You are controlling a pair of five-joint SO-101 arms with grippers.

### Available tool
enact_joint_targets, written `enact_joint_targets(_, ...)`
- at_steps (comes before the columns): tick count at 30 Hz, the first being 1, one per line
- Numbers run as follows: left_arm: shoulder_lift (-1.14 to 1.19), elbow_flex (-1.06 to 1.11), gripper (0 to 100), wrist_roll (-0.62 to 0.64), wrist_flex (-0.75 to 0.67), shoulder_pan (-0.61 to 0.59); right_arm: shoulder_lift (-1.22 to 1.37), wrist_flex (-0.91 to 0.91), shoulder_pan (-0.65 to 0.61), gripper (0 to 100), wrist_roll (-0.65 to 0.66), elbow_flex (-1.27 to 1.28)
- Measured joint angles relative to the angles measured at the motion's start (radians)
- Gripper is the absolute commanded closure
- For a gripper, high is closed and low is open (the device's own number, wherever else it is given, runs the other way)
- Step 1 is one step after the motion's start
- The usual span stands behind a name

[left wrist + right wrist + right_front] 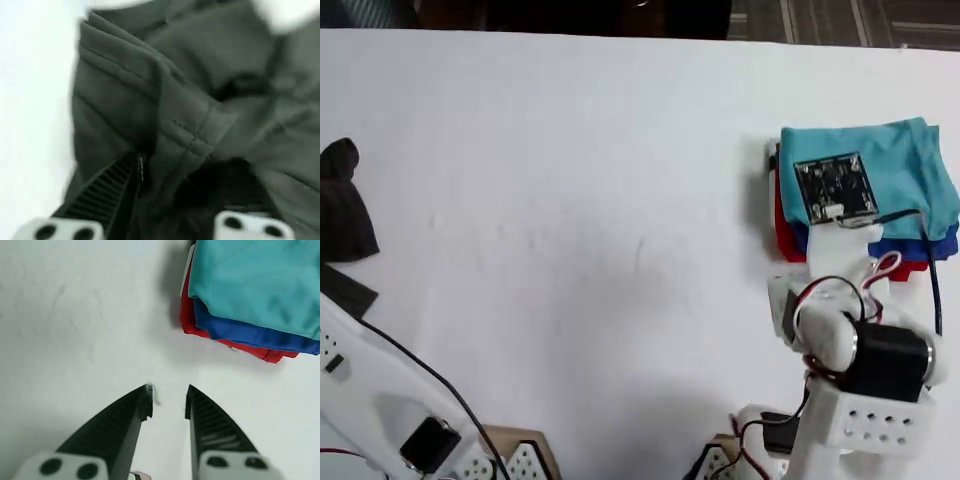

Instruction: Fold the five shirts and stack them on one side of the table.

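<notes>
1. A white table point(570, 180) stands before me.
2. At its left edge, the left gripper point(170, 170) is buried in a crumpled dark shirt point(200, 90); I cannot tell its grip.
3. The right gripper point(168, 402) hangs narrowly parted and empty above the tabletop.
4. Just beyond it, on the table's right side, is a folded stack: teal shirt point(255, 285) over blue shirt point(250, 332) over red shirt point(192, 322), with a white-and-black shirt showing at the left edge.

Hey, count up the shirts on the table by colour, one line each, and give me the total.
teal shirt: 1
blue shirt: 1
red shirt: 1
white-and-black shirt: 1
dark grey shirt: 1
Total: 5 shirts in view. Four are stacked at one side and the dark one lies apart at the other.
</notes>
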Motion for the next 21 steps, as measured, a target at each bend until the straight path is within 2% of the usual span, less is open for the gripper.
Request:
enact_joint_targets(4,-0.041,-0.005,97,0.066,0.118,0.0,-0.002,0.0,0.0,88.5,0.0,0.043)
enact_joint_targets(9,-0.232,-0.005,97,0.183,0.275,0.052,-0.002,0.0,0.0,88.5,0.002,0.107)
enact_joint_targets(13,-0.42,-0.005,97,0.305,0.288,0.106,-0.002,-0.005,0.0,88.5,0.002,0.12)
enact_joint_targets(18,-0.644,0.006,97,0.33,0.288,0.153,-0.002,-0.049,0.0,88.5,0.098,0.121)
enact_joint_targets(21,-0.809,0.114,97,0.336,0.288,0.183,-0.002,-0.058,0.0,88.5,0.144,0.126)
